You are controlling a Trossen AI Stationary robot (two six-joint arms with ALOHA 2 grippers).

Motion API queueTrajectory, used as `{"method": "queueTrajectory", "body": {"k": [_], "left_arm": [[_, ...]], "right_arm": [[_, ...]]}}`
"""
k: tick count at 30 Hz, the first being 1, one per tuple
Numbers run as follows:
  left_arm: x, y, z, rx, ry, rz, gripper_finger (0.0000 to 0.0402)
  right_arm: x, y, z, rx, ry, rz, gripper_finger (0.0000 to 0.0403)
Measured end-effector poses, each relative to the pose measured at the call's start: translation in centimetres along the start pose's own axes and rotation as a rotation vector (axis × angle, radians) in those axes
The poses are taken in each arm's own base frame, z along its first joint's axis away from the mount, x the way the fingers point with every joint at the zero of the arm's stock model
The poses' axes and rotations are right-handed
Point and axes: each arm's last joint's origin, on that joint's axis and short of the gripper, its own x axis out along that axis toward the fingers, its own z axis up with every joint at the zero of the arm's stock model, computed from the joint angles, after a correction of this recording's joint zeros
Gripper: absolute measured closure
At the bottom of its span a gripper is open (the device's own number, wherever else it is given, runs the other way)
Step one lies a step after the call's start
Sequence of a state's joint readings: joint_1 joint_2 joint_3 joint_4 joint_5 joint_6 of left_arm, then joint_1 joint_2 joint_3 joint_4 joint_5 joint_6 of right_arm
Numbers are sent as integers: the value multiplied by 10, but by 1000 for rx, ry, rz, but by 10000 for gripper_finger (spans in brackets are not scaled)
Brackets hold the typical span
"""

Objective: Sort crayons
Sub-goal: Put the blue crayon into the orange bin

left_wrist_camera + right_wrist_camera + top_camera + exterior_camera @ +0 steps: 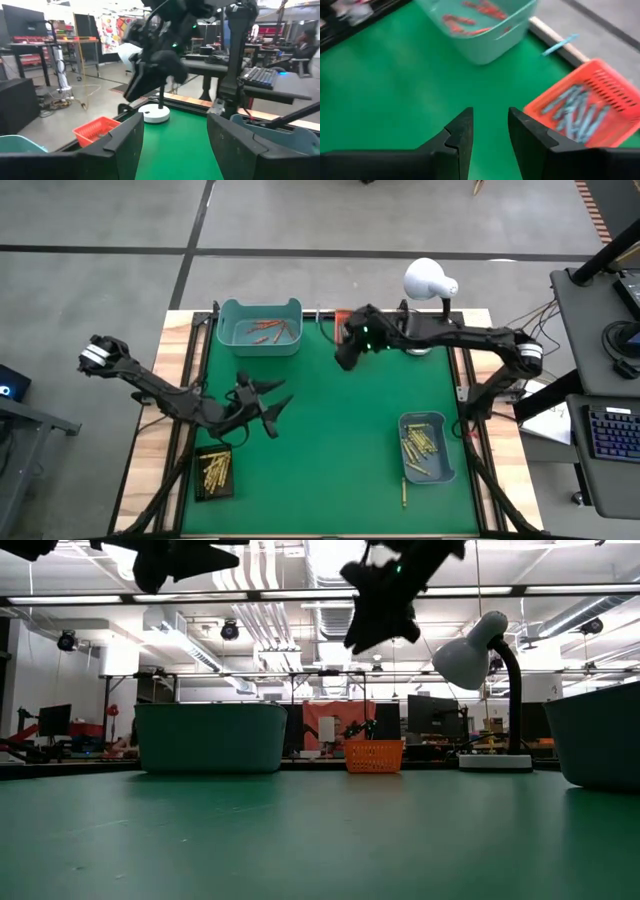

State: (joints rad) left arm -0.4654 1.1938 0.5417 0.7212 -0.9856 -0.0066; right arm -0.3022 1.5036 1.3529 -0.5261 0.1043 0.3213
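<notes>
Green matting (330,430) covers the worktable, with a workshop of benches and monitors beyond it. Over the mat's far edge hangs the right gripper (490,131), fingers parted with nothing between them, raised near the orange basket (592,110). The left gripper (262,405) waits above the mat's left half, fingers spread wide and empty.

My worry from here: the basket is small and shallow, and the right gripper hangs just beside it, so a careless sweep could knock or tip it and scatter its load. One crayon (404,492) also lies loose on the mat near the front edge, just in front of the blue-grey bin (445,460); thin and flat on the matting, it could roll or slip from a pinch.

By size, the teal bin (222,330) at the back holds the orange-red crayons (270,332). The blue-grey bin at the right front holds the yellow-gold crayons (418,448). The orange basket holds the blue-grey crayons (577,111). A black tray (199,480) at the left front holds gold sticks (214,472).
</notes>
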Motion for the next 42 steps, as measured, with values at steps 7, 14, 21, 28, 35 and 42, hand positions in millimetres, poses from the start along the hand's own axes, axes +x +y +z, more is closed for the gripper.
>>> {"method": "queueTrajectory", "body": {"k": [7, 14, 21, 28, 35, 42], "left_arm": [[-5, -4, 0, -4, 2, -26, 201], [-5, -4, 0, -4, 2, -27, 201], [-5, -4, 0, -3, 3, -27, 201], [-6, -3, 3, 2, -6, -27, 201], [-9, 1, 24, 51, -52, -25, 201], [-14, 11, 38, 111, -76, 1, 201]], "right_arm": [[-14, 44, -20, -83, 49, 93, 302], [-20, 67, -30, -130, 7, 32, 314], [-20, 66, -29, -129, -26, -26, 329], [-15, 41, -2, -68, -44, -43, 359], [9, 3, 34, -29, -16, -31, 392], [41, -31, 61, -23, -11, -73, 394]]}}
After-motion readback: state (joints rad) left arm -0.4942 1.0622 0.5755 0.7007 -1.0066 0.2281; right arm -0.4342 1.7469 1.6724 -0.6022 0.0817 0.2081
